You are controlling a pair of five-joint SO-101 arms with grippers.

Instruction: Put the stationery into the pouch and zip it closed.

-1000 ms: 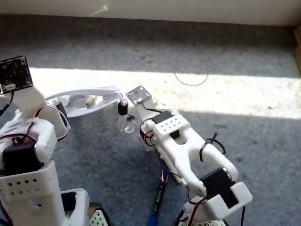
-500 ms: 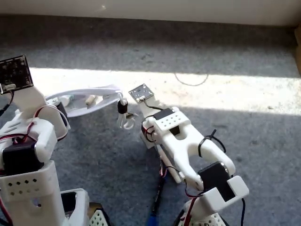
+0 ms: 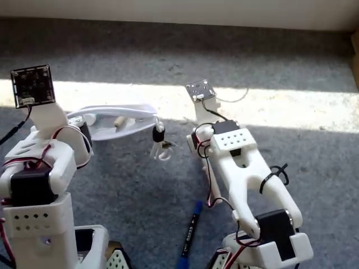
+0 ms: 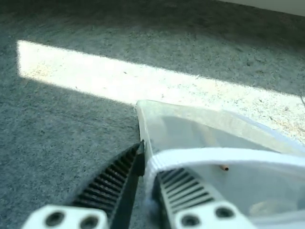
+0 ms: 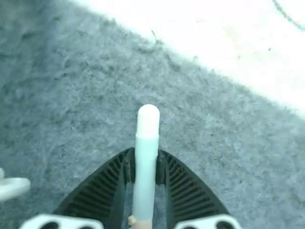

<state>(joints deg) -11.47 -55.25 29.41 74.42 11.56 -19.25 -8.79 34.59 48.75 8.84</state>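
Grey carpet (image 3: pixel 280 56), high view: the pouch (image 3: pixel 120 115) hangs left of centre, long axis across the frame, zip pull (image 3: pixel 159 137) dangling at its inner end; a blue pen (image 3: pixel 190 232) lies lower middle.

Left wrist: left gripper (image 4: pixel 145 160) pinches the pouch rim, likely steadying it.

Right wrist: right gripper (image 5: pixel 145 162) clamps a white pen (image 5: pixel 147 138) lengthwise, rounded tip pointing out past the jaws, probably for insertion.

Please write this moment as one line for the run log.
left gripper: shut on pouch edge | right gripper: shut on white pen | blue pen: on carpet, outside pouch
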